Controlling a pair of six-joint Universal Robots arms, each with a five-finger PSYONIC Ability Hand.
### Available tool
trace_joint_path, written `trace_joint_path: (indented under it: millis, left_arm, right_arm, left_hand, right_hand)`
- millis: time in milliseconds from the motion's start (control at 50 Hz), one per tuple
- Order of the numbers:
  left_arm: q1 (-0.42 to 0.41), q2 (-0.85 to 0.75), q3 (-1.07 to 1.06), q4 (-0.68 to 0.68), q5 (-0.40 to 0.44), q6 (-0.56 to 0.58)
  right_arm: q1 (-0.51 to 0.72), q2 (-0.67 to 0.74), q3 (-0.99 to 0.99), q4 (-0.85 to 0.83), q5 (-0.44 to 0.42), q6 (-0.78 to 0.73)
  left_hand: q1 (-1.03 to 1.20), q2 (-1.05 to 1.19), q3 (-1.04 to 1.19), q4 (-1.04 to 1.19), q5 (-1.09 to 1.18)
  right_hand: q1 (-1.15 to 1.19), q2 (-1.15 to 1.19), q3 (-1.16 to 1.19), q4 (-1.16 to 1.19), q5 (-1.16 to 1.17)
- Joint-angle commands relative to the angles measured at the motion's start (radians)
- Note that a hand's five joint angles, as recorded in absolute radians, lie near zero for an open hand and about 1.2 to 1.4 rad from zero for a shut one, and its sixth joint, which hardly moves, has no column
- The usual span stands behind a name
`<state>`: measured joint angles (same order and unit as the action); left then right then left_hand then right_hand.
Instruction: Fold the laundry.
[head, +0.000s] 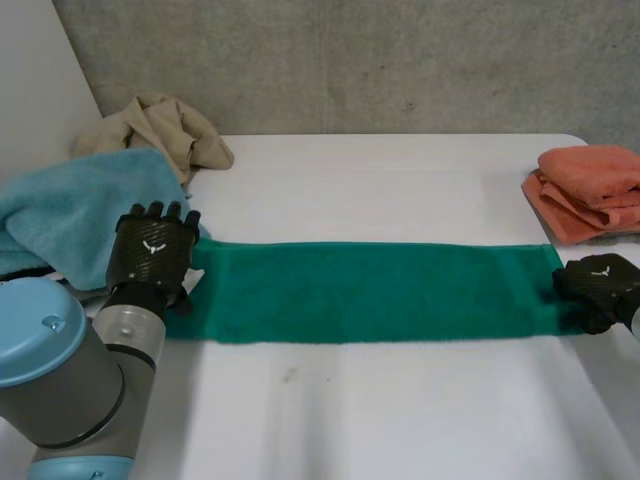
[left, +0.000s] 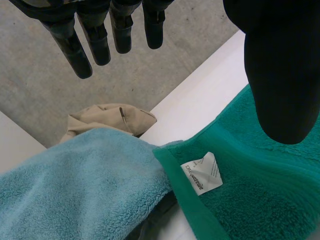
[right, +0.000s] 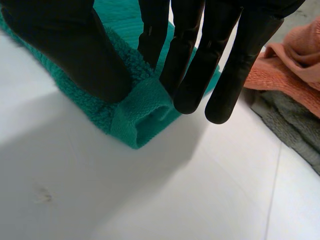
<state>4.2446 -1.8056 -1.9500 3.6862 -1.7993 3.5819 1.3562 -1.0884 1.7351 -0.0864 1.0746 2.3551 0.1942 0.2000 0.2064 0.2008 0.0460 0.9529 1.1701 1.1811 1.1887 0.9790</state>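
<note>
Nearest the camera in the head view is the left arm (head: 60, 370), grey joint and light-blue cap, ending in the left hand (head: 152, 255) over the left end of a long, narrow green terry towel (head: 370, 292). The towel lies flat on the white table (head: 400, 410), its long axis running straight across from one hand to the other. The right hand (head: 600, 290) sits at the towel's opposite end. A light-blue terry towel (head: 70, 205) lies just beside the left hand, a crumpled beige cloth (head: 160, 128) is behind it, and a stack of folded orange towels (head: 590, 185) is near the right hand. In the left wrist view, the left hand's fingers are straight and spread well away from the thumb, holding nothing. The green towel's end, with a white label (left: 202, 172), lies beneath the thumb, overlapping the blue towel's edge. Contact with the cloth cannot be confirmed. In the right wrist view, the right hand has thumb and fingers closed together on the towel's doubled end edge, pinching it. A grey cloth (right: 290, 120) lies under the orange stack. Judgement: the next fold would turn on the short axis, one end being carried towards the other. Only the right end is secured, and the left end needs a grasp directly below that hand.
</note>
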Motion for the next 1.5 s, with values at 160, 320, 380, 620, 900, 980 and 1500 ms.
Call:
trace_joint_path:
  millis: [160, 320, 380, 620, 900, 980, 1500]
  left_arm:
    - [0.005, 0.005, -0.009, -0.002, -0.002, 0.001]
    - [0.003, 0.009, -0.009, -0.002, -0.005, 0.003]
    - [0.001, 0.015, -0.010, -0.002, -0.005, 0.003]
    - [0.003, 0.035, -0.017, -0.002, -0.011, 0.001]
    - [0.005, 0.038, -0.018, -0.003, -0.014, 0.001]
    - [0.001, 0.040, -0.018, -0.002, -0.012, 0.003]
    - [-0.308, -0.124, 0.289, 0.006, 0.103, 0.006]
  right_arm:
    - [-0.239, -0.025, -0.048, -0.010, 0.018, -0.157]
    - [-0.365, -0.047, -0.115, 0.007, 0.012, -0.350]
    - [-0.339, -0.083, -0.117, 0.008, 0.001, -0.346]
    - [0.171, -0.280, -0.121, -0.010, 0.001, -0.263]
    - [0.845, -0.041, -0.164, -0.030, 0.013, -0.283]
    - [0.894, 0.031, -0.163, -0.030, 0.028, -0.295]
    - [0.327, -0.281, 0.075, 0.039, 0.056, 0.228]
  left_hand:
    - [0.005, -0.001, -0.008, -0.002, -0.022]
    - [0.005, -0.001, -0.008, -0.002, -0.022]
    - [0.005, -0.001, -0.008, -0.002, -0.022]
    - [0.002, -0.004, -0.010, -0.005, -0.025]
    - [0.002, -0.004, -0.010, -0.005, -0.025]
    - [-0.004, -0.010, -0.016, -0.011, -0.031]
    - [0.005, -0.001, -0.008, -0.002, -0.022]
  right_hand:
    - [0.443, 0.226, 0.215, 0.208, 0.243]
    - [0.443, 0.226, 0.215, 0.208, 0.243]
    - [0.443, 0.226, 0.215, 0.208, 0.243]
    - [0.443, 0.226, 0.215, 0.208, 0.243]
    - [0.443, 0.226, 0.215, 0.208, 0.243]
    - [0.443, 0.226, 0.215, 0.208, 0.243]
    - [-0.778, -0.996, -1.007, -1.014, -0.979]
